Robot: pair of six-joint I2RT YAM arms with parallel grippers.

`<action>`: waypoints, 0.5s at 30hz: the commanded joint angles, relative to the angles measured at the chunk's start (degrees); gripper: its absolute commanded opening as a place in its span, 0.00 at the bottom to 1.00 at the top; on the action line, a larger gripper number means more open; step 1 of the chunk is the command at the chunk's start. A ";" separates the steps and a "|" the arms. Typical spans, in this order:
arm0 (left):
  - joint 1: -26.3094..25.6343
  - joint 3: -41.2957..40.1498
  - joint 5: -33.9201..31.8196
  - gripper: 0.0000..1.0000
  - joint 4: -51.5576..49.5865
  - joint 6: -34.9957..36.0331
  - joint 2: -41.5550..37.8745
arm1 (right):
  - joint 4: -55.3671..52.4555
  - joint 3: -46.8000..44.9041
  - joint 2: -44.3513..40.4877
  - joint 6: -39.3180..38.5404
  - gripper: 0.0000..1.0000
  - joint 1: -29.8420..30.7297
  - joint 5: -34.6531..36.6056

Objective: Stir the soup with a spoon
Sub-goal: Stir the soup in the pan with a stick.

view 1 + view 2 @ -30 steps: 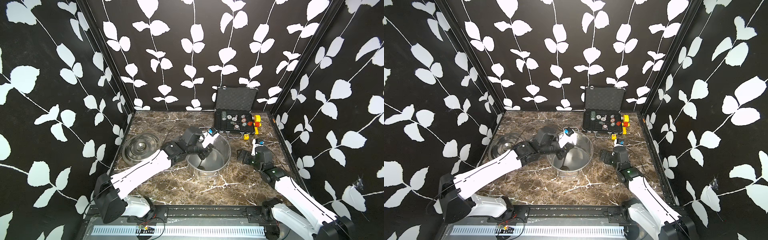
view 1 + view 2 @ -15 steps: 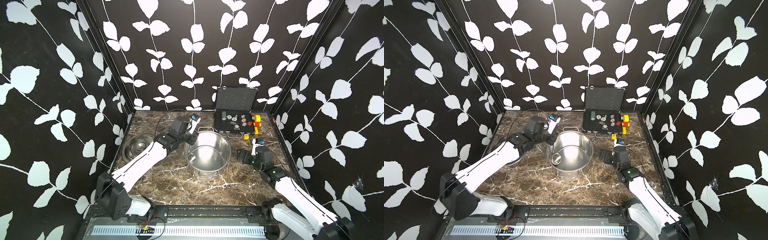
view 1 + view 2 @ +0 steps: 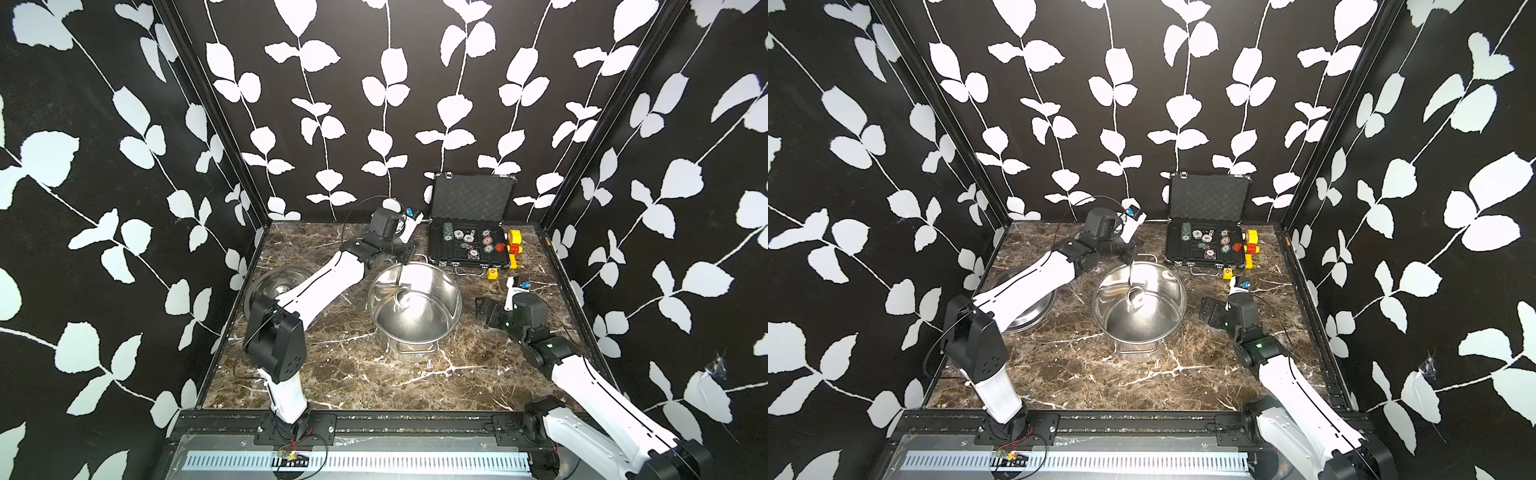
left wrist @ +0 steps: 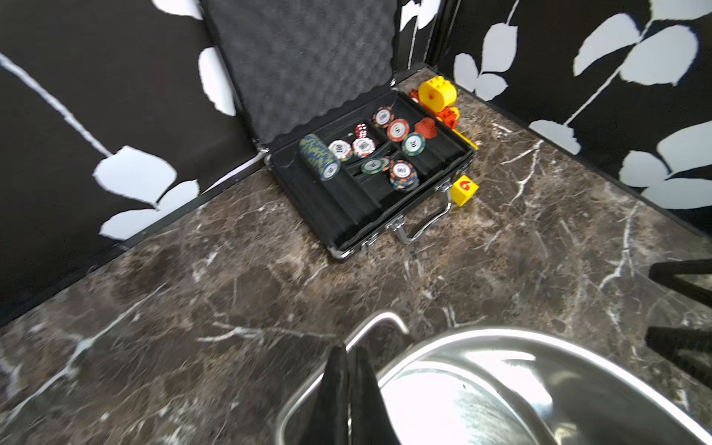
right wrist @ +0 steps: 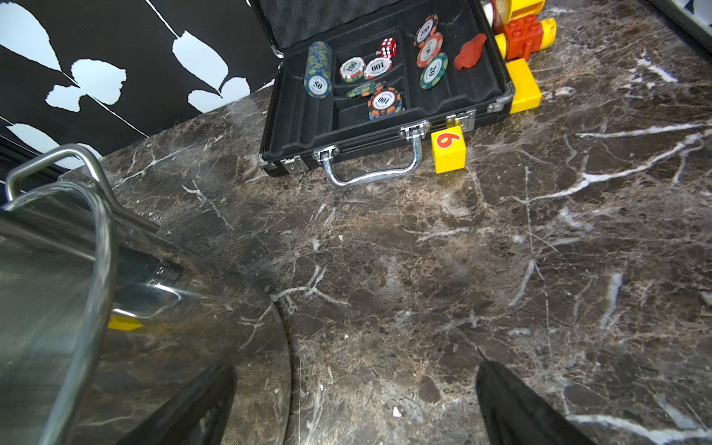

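Note:
The soup's shiny steel pot [image 3: 432,328] [image 3: 1154,328] stands mid-table; no liquid shows inside. The spoon [image 3: 402,298] [image 3: 1136,297], a steel ladle, has its bowl low in the pot and its handle rising to the far rim. There my left gripper [image 3: 402,262] [image 3: 1131,259] [image 4: 348,352] is shut on the handle, which shows only as a thin bright sliver between the black fingers in the left wrist view. Just right of the pot, my right gripper [image 3: 486,311] [image 3: 1212,312] [image 5: 352,404] hangs open over bare marble, one finger close to the pot wall [image 5: 57,289].
The pot's flat steel lid [image 3: 270,282] [image 3: 1030,320] lies left of it, partly under my left arm. An open black case of poker chips [image 3: 469,245] [image 3: 1204,245] sits at the back right, with a yellow cube [image 3: 492,273] [image 5: 448,148] and toy blocks [image 3: 514,243] beside it.
My left gripper swung from over the pot's middle out to its back-left and on to the far rim, still shut on the spoon's handle. The right arm has not moved.

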 commanded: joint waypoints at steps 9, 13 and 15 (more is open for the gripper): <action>-9.56 7.19 5.90 0.00 0.61 1.55 3.40 | 0.40 -0.79 -0.35 -0.75 0.99 0.32 1.12; -12.44 6.42 7.26 0.00 0.08 1.91 2.69 | 0.46 -0.71 -0.18 -0.66 0.99 0.38 0.92; -13.99 5.23 7.79 0.00 -0.24 2.44 1.72 | 0.42 -0.70 -0.35 -0.74 0.99 0.31 0.99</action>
